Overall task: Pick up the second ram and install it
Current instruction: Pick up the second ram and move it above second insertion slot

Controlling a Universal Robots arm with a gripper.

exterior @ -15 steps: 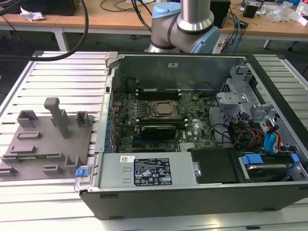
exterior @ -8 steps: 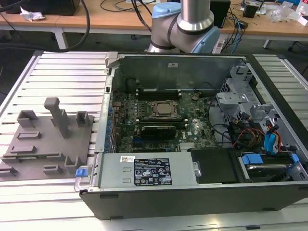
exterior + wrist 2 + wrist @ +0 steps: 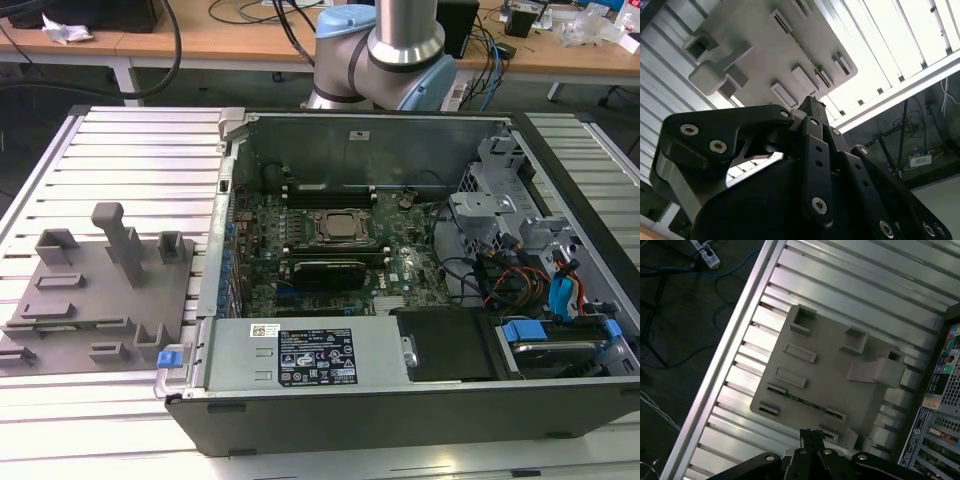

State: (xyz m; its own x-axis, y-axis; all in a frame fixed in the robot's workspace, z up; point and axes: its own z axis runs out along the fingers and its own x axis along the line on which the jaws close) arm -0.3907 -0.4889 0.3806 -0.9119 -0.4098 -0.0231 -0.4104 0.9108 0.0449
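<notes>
Second ram stands on edge in a long slot of the grey fixture plate, along the plate edge nearest the pincer. My read: the slot keeps it upright so its top edge is free to grab. Pincer is closed with nothing in it, hovering above that edge of the plate, clear of the stick. Plate lies on the ribbed counter just beside the open PC case, probably to keep the carry short. Arm rises from behind the case in the exterior view; wrist is over the plate, tool pointing down at it.
</notes>
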